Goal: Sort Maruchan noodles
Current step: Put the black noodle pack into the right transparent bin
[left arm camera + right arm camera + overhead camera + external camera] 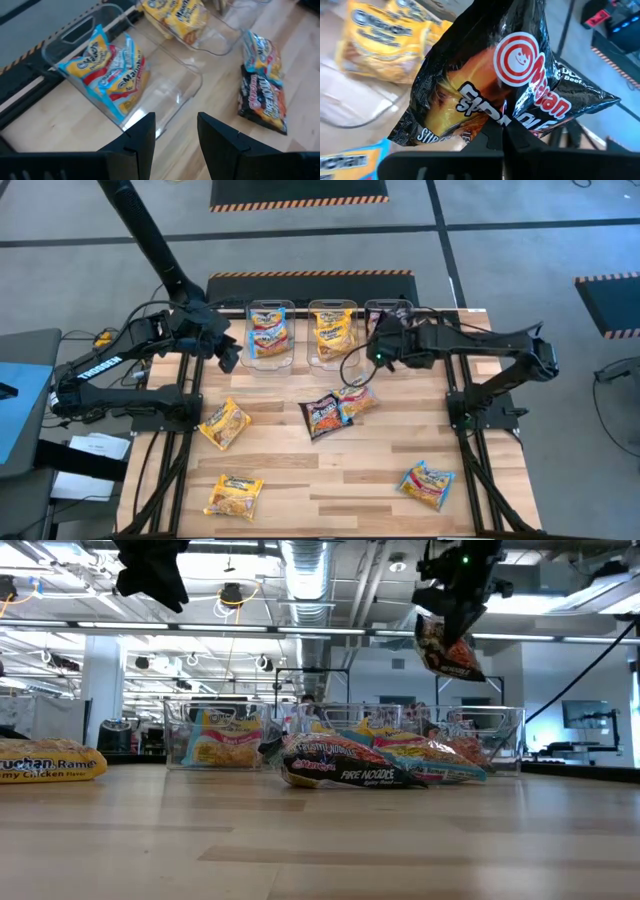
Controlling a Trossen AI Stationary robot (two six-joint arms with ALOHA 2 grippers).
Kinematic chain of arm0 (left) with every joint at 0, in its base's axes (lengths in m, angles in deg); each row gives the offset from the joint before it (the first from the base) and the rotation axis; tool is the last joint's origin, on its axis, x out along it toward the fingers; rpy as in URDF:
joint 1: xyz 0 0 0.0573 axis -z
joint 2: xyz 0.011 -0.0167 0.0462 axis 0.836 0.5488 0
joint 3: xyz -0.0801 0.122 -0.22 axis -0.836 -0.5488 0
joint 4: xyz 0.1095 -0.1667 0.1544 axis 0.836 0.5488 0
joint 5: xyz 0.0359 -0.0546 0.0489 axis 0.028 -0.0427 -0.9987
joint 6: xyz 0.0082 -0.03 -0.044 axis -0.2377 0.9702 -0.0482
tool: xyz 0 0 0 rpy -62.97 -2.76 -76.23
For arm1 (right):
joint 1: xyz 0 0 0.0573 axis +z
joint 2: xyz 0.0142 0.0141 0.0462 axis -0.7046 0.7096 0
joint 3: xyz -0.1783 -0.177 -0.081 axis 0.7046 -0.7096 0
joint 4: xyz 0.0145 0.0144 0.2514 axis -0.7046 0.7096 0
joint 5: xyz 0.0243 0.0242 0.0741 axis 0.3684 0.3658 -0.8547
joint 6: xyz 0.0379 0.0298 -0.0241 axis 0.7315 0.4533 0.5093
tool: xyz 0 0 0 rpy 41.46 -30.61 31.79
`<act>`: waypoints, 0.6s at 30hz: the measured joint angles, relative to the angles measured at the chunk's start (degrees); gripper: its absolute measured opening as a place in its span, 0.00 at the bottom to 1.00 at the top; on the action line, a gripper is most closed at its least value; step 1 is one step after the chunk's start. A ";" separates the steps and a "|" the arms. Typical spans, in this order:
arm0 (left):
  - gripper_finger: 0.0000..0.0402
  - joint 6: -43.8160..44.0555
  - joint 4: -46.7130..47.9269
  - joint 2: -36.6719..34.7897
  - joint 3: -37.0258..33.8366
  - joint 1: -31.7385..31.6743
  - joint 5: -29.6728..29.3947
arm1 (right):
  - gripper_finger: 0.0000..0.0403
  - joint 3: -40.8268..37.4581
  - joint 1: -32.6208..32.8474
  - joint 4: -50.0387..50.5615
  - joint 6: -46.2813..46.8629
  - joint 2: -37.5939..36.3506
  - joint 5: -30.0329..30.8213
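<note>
My right gripper is up in the air over the table's far right, by the right clear bin, shut on a dark maroon-black noodle packet. My left gripper hangs open and empty just near of the left bin, which holds light blue-pink packets. The middle bin holds yellow-orange packets. On the table lie another dark packet under the edge of a blue-pink one, two yellow ones and a blue-pink one. My right gripper pinches the dark packet between its two fingers at one edge, coming from above and pointing down. The packet hangs tilted below the fingers, lifted clear of the table and the bins.
The three clear bins stand in a row along the far edge. Loose packets lie scattered over the middle and near parts of the wooden top. Bare wood shows between them, and a black cable runs by the right gripper.
</note>
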 joint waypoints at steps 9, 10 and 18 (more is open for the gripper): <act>0.33 1.80 -0.18 0.00 0.00 -0.01 -3.47 | 0.01 0.02 -3.65 0.61 -5.30 3.61 -3.22; 0.33 1.88 -0.19 -0.01 0.00 -0.01 -3.72 | 0.01 0.02 -3.74 0.75 -5.34 4.38 -3.83; 0.33 3.36 -3.46 -0.02 0.00 -0.01 -4.11 | 0.01 0.02 -5.14 1.83 -4.88 11.40 -6.28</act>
